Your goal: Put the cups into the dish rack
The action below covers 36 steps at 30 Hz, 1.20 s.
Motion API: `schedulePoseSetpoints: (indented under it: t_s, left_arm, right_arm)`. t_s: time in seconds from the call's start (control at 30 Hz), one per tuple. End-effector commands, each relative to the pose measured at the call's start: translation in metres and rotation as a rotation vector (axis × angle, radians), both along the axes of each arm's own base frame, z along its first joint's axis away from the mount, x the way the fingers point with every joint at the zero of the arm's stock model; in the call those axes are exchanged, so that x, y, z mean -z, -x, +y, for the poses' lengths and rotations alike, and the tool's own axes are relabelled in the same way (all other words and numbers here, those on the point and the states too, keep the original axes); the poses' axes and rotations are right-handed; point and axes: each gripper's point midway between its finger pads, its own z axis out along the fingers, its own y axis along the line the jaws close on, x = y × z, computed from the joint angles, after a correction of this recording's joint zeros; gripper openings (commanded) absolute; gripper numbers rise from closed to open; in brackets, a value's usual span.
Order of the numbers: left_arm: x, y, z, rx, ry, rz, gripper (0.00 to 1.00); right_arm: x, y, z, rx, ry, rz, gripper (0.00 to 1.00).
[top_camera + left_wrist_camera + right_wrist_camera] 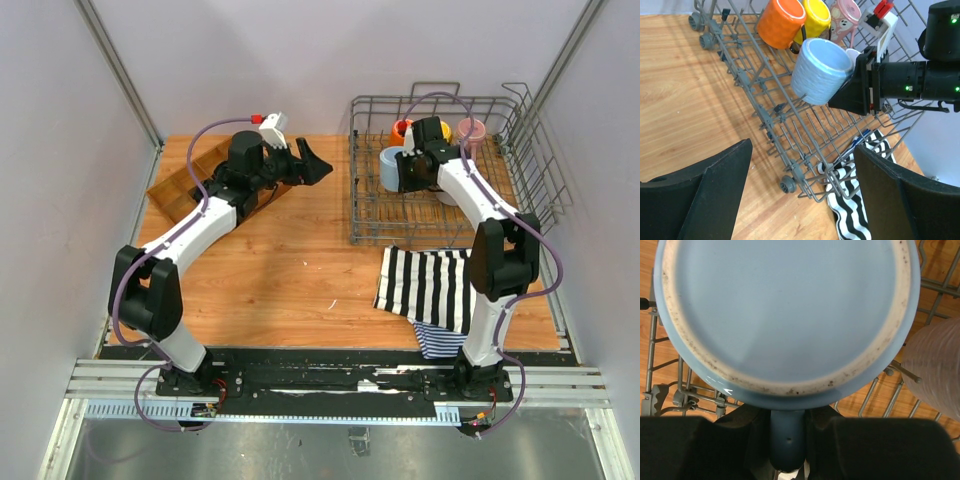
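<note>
Blue cup (820, 70), upside down, is grasped by its handle in the clenched right gripper (856, 87), over the left part of the wire rack (360, 215) at the worktop's (280, 270) far right. Orange (781, 22), yellow (816, 16) and pink (844, 17) cups sit along the rack's back. The left gripper (315, 165) hangs released, well apart, by a wooden tray (175, 190).

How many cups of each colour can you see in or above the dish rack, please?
Orange cup: 1
Yellow cup: 1
Pink cup: 1
Light blue cup: 1
Grey cup: 1
Total: 5
</note>
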Motion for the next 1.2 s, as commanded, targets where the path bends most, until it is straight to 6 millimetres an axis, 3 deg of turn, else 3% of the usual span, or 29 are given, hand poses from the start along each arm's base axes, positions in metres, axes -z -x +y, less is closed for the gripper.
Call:
schedulePoseSetpoints:
  t_s: [0.0,1.17]
  left_arm:
    - [-0.015,-0.01,0.002,-0.013,0.015,-0.018,0.87]
    - [0.007,0.003,0.002,0.015,0.016,0.039,0.87]
  right_arm:
    - [-0.018,-0.016,0.011,-0.014,-0.035,-0.093,0.01]
    - [0.065,0.027,-0.014,0.017,0.065,0.058,0.02]
